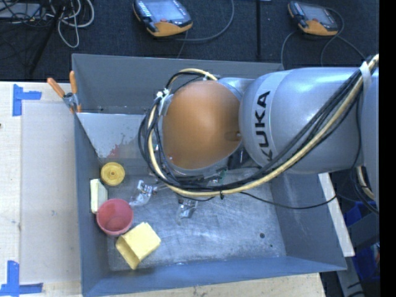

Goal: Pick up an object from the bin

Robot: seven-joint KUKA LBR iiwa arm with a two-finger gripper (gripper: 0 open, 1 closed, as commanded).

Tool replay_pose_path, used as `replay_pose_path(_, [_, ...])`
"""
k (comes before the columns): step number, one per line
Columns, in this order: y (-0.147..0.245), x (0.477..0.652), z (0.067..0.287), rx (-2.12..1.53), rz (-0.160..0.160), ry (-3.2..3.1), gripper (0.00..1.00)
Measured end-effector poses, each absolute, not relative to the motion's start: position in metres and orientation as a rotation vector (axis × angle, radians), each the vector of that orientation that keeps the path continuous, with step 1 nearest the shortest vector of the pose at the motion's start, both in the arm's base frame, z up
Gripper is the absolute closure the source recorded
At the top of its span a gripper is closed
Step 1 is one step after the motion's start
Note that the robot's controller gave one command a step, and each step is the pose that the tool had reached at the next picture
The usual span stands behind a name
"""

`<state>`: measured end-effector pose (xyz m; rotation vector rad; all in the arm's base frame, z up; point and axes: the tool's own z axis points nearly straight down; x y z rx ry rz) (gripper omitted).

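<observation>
My gripper (pixel 165 201) hangs under the orange cover over the middle of the bin floor, and it is open. One metal fingertip (pixel 143 192) is at the left and the other at the right, with bare floor between them. Just left of the left fingertip lies a round yellow disc (pixel 112 174). A red cup (pixel 114 216) stands below and left of that fingertip. A yellow sponge-like block (pixel 138 244) lies near the bin's front left.
A pale yellow bar (pixel 94 195) lies against the left wall, beside the cup. The arm and its orange cover with looped cables hang over the back and right of the bin and hide the floor beneath.
</observation>
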<state>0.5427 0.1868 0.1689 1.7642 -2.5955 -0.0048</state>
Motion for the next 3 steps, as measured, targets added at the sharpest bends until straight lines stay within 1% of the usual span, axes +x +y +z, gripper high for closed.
replay_pose_path(1, [0.191, 0.546, 0.229, 1.776, -0.004, -2.589, 0.00])
replay_pose_path(2, [0.205, 0.539, 0.225, 1.814, 0.006, -2.584, 0.00])
replay_pose_path(3, [0.213, 0.537, 0.167, 1.909, -0.001, -2.500, 0.00])
